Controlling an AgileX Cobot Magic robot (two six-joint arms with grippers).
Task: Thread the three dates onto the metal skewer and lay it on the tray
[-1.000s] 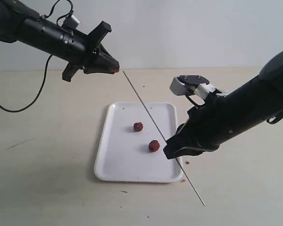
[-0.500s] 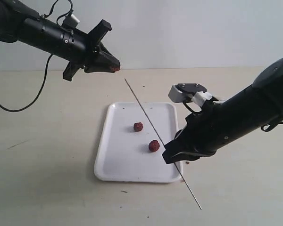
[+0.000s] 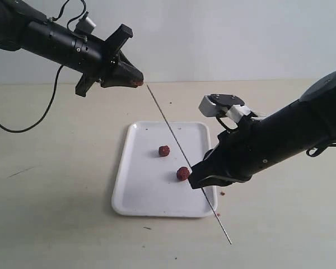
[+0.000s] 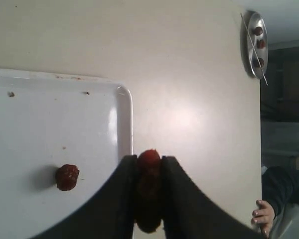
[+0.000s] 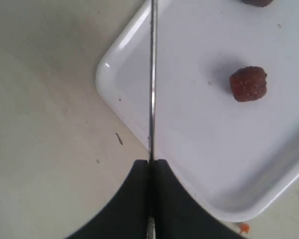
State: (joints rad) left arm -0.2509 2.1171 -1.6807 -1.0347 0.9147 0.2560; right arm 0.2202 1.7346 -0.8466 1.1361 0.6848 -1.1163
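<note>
Above the table (image 3: 56,185), the metal skewer (image 3: 173,137) pinched in the right fingers (image 5: 137,194) has swung back toward the left fingers' (image 4: 124,199) clamped date (image 4: 148,159), nearing piercing.

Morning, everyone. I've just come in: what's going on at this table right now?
A two-armed robot is partway into threading dates onto a skewer. The left end effector pinches a date, held up off the table. The right end effector grips the metal skewer, tilted over the white tray with its upper tip close to that date. Nothing is threaded yet; the other two dates lie on the tray.
</note>
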